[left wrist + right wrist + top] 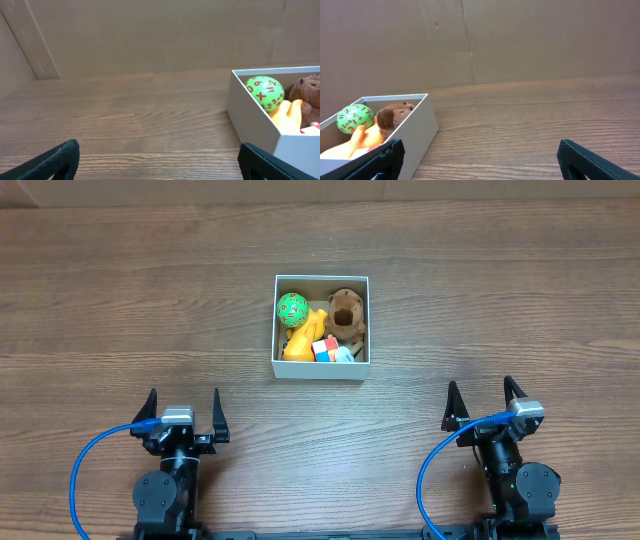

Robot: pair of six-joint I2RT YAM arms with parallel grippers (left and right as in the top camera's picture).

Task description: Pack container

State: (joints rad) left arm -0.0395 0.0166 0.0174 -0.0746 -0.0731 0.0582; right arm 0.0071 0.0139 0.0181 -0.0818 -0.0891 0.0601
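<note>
- Cardboard box, white outside and brown inside, sits on the wooden table. It is ahead of both claws, off to the right of the left claw and off to the left of the right claw, and well apart from each.
- Both claws have their fingers spread wide. Neither holds anything, and each wrist view shows bare wood between the finger tips.
- Five toys lie inside the box. A green ball is in the far corner on the left claw's side, with a brown plush beside it. A yellow toy, a red, white and blue cube and a pale blue toy rest against the near wall.
- No loose toy shows on the table, so the packing looks finished, or very nearly.
- What remains, by my reading, is a check that nothing sits above the rim. From the wrist views the ball and plush seem about level with it.
- If something needs settling, come down from above the box, not across the near wall. The box looks light, and a sideways touch would probably slide it.
- Use one claw only, and leave the other parked well back.
</note>
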